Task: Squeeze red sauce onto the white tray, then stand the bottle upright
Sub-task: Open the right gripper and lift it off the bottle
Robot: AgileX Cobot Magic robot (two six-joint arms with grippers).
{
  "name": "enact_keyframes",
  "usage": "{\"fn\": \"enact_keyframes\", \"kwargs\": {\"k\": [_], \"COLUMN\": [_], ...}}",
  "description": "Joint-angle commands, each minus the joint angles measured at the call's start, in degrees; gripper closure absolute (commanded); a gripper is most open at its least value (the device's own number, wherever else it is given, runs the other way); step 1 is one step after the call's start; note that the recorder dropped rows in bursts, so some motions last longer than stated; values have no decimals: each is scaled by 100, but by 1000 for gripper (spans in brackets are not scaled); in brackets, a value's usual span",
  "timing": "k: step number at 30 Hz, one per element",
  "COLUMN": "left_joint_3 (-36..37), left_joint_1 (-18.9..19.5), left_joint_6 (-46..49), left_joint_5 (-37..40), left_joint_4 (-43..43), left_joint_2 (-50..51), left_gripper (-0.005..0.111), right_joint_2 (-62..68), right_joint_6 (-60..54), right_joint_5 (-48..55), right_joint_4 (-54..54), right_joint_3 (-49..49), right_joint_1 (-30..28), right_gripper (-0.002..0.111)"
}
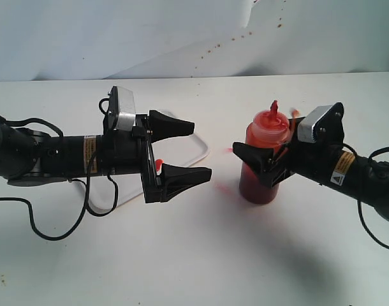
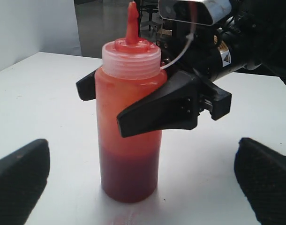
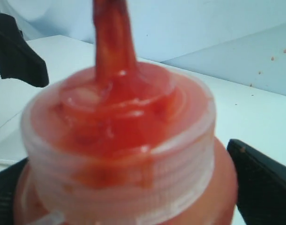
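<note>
The bottle (image 1: 263, 159) stands upright on the table right of centre, orange-red with dark red sauce (image 2: 129, 173) in its lower part and a pointed red nozzle (image 3: 112, 42). My right gripper (image 1: 258, 159) has its jaws on either side of the bottle's body, close against it, and I see no clear gap. My left gripper (image 1: 202, 150) hovers wide open and empty to the bottle's left, pointing at it. Beneath and behind that gripper lies the white tray (image 1: 199, 155), mostly hidden. A small red blob (image 1: 158, 167) shows on it between the left gripper's fingers.
Faint red smears mark the table (image 1: 194, 255) beside the bottle (image 1: 221, 188) and in front of it (image 2: 129, 218). Reddish specks dot the white backdrop (image 1: 233, 39). Black cables (image 1: 48, 229) trail from the left arm across the table.
</note>
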Motion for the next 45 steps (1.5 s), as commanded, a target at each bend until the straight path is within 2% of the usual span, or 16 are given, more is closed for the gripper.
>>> {"fn": "enact_keyframes", "kwargs": {"k": [1, 12, 15, 26, 45], "left_joint_3": [-13, -13, -13, -13, -13], "left_joint_1": [-25, -25, -25, -25, -25], "left_joint_6": [25, 25, 25, 25, 25], "left_joint_5": [-59, -59, -59, -59, -59], "left_joint_4": [-65, -65, -65, -65, -65], "left_joint_2": [-58, -58, -58, -58, -58], "left_gripper": [2, 2, 2, 2, 2], "right_joint_2": [-16, -16, -16, -592, -1794], "right_joint_6": [-19, -19, 99, 302, 1884], "right_joint_5": [-98, -98, -98, -98, -98], "right_joint_4": [49, 88, -79, -715, -1216], "right_joint_3": [-18, -18, -18, -18, -18], "right_joint_1": [9, 9, 9, 9, 9], "right_gripper": [22, 22, 3, 3, 3]}}
